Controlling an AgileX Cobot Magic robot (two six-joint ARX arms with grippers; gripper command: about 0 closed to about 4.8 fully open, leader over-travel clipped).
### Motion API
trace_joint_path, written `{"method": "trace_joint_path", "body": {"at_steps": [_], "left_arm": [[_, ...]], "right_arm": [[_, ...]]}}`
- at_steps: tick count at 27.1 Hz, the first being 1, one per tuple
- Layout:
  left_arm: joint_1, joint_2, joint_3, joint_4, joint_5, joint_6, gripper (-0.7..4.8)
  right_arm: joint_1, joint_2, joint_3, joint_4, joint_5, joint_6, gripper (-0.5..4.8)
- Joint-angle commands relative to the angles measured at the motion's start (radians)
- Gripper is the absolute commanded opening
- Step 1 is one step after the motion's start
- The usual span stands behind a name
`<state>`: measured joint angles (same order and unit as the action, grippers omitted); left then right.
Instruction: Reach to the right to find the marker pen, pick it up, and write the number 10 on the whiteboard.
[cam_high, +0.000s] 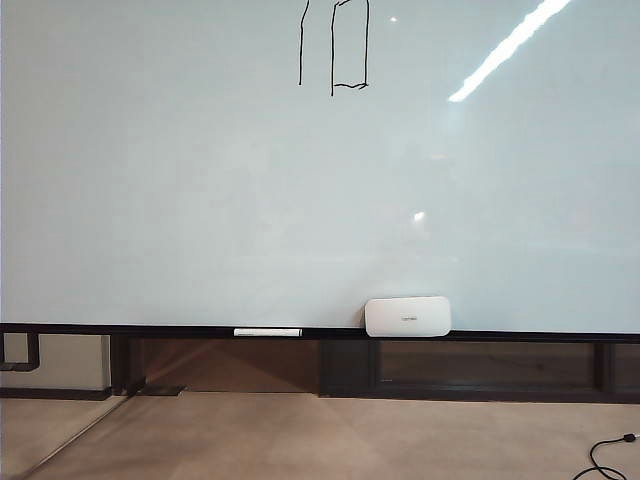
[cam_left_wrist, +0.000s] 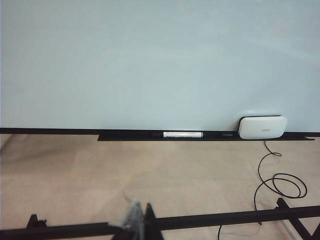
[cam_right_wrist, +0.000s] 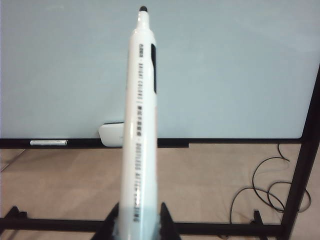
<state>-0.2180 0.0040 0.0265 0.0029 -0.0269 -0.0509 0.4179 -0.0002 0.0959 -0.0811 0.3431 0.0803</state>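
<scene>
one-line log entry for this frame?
number 10 on whiteboard | right gripper holds marker pen, off board | left gripper shut, empty

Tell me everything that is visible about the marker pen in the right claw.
The marker pen is a long, slim white barrel, plastic by its look, with lines of small dark print along it and a dark clip-like patch near the front. Its cap is off: the small black tip is bare and points toward the whiteboard without touching it. The right claw is shut on its rear end, one finger on each side. Nothing else touches it. The exterior view does not show it.
</scene>
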Motion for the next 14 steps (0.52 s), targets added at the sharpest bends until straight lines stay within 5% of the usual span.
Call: {"method": "trace_joint_path", "body": {"at_steps": [1, 8, 14], "left_arm": [[-0.007, -0.002, -0.007, 0.012, 0.005, 0.017, -0.06], [-0.056, -0.002, -0.018, 0.047, -0.155, 0.056, -0.06], [-0.064, -0.002, -0.018, 0.062, 0.035, 0.107, -0.06]], "right_arm": [[0.01, 0.01, -0.012, 0.037, 0.021, -0.013, -0.04], [0.035, 0.004, -0.024, 0.092, 0.174, -0.033, -0.04], [0.038, 0.004, -0.067, 0.102, 0.01, -0.058, -0.04]]}}
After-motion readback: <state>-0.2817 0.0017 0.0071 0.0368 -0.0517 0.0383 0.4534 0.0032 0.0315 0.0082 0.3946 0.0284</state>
